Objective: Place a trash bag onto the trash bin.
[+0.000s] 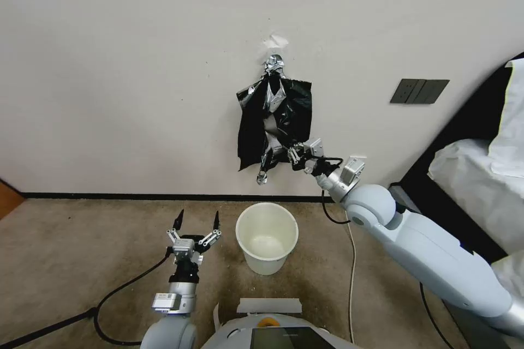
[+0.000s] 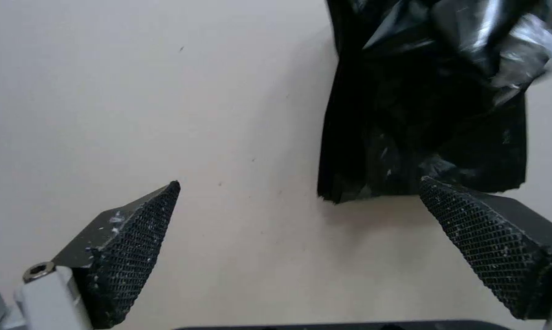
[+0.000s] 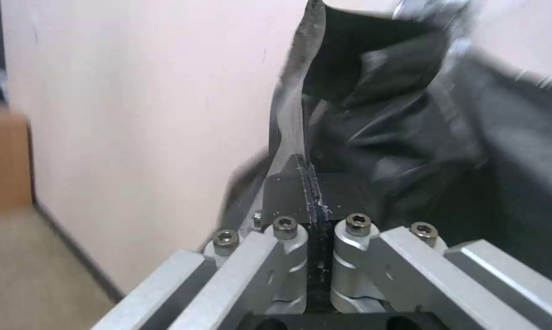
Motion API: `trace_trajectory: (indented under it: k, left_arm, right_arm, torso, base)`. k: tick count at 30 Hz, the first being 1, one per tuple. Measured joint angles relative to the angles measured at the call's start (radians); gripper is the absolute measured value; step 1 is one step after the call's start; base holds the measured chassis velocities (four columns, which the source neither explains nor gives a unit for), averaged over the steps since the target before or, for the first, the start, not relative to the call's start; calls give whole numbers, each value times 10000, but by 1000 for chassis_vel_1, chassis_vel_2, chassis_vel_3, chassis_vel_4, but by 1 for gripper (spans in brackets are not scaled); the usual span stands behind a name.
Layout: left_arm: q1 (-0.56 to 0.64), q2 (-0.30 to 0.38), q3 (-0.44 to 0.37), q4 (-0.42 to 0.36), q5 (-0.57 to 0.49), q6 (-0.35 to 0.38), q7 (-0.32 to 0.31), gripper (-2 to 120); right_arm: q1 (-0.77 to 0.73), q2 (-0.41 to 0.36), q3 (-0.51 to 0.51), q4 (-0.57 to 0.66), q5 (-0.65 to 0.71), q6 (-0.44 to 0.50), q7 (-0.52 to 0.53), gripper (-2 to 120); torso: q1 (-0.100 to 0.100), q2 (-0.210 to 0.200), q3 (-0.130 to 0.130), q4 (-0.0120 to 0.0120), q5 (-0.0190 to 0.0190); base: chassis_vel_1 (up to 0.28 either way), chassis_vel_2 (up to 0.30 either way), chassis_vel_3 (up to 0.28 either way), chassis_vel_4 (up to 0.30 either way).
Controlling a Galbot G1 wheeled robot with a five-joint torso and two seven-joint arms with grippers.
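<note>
Your head camera looks down at the cream wall [image 1: 136, 65] and hanging glossy black plastic bags [image 1: 274, 120] at twelve o'clock; both wrist cameras face those bags [image 2: 422, 114] [image 3: 398, 137], the right nearest.

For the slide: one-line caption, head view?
Right gripper pinches trash bag hanging on wall; left gripper open beside trash bin.

Trash bag [image 1: 274, 120]: thin glossy black plastic, crinkled. Trash bin [image 1: 267, 237]: smooth cream plastic. Left hand [image 2: 300, 238]: rough knurled black pads [image 2: 129, 256].
</note>
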Motion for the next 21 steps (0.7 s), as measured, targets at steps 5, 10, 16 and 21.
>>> trace_trajectory:
  k: [5,10,16,21]
  left_arm:
    - [-679,1977,-41,-368,-1084,600,-151,100]
    - [-1672,3811,-403,-813,-2763,1413,-443,100]
    - [-4012,6978,-147,-651,-4530,2129,-651,100]
    - [-5848,8482,551,-395,-5517,2437,-742,100]
  right_arm:
    - [-567,159,266,406,598,1035,-117,0]
    - [-682,407,142,565,587,1110,-203,0]
    - [-714,529,109,566,322,1074,-181,0]
    - [-492,558,13,510,293,1033,-167,0]
  torso:
    - [0,0,0,-2,-1]
    - [0,0,0,7,0]
    - [0,0,1,-3,0]
    - [1,0,0,6,4]
  base:
    - [0,0,0,0]
    - [0,0,0,0]
    - [0,0,0,0]
    - [0,0,0,0]
